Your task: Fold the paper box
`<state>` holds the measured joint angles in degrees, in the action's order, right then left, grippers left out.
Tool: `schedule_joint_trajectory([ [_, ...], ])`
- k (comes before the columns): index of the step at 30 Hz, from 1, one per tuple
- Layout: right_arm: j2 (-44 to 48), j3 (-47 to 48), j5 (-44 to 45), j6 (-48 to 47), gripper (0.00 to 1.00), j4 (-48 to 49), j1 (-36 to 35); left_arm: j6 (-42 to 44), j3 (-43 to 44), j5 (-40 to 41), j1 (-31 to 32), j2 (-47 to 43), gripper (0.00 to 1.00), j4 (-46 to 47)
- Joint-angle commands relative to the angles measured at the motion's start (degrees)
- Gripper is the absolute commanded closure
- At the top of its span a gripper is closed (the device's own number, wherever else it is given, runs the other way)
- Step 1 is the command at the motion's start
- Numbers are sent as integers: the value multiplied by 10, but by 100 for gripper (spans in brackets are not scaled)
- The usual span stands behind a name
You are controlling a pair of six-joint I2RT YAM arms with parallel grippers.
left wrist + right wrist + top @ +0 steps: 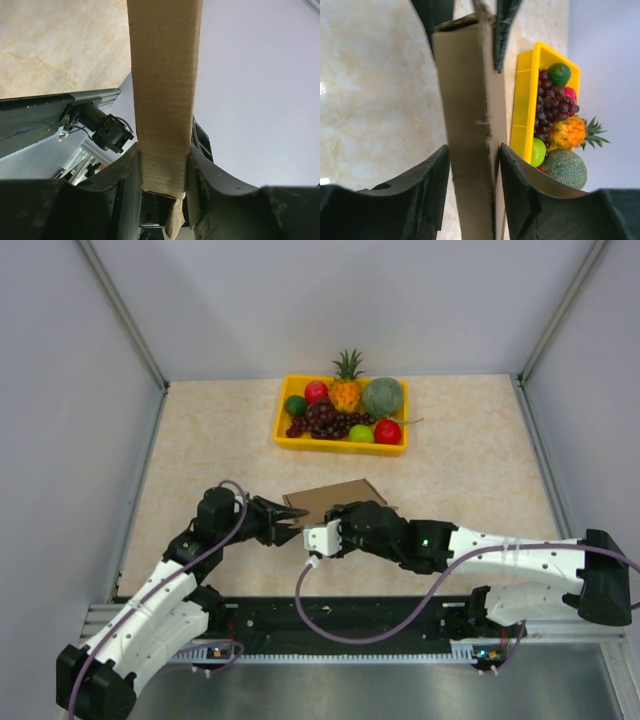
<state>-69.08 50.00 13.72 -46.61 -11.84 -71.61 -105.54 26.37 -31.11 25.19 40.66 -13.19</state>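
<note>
Above the mottled table, left claw and right claw each clamp the corrugated brown paper box

The left arm and right arm bend inward, wrists meeting near centre. The left gripper pinches the paper box; the right gripper seems clamped on it too.
</note>
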Motion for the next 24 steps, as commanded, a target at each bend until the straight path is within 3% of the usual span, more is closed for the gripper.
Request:
schedule_joint_trajectory([
  [1,10,8,46,-9,62,71,-9,-15,19,-18,-1,-3,100,54],
  [4,18,0,48,-10,75,64,-9,-7,5,-15,-1,0,89,76],
  [5,18,-1,49,-9,77,57,-9,2,-1,-13,-1,-1,74,87],
  [6,18,-1,45,-4,79,46,-9,8,-6,-10,-1,-1,66,111],
  [8,18,-3,28,7,81,19,-5,34,-24,-7,-2,-5,55,127],
  [9,20,-3,8,24,83,13,-3,50,-26,-6,-3,-5,45,128],
  [12,22,-6,-26,46,84,-21,6,135,-20,-8,-15,-7,31,111],
  [18,29,3,-92,101,82,-91,34,329,3,-11,-65,-19,25,32],
  [24,11,34,-149,143,82,-168,67,646,161,90,-95,-11,25,-153],
])
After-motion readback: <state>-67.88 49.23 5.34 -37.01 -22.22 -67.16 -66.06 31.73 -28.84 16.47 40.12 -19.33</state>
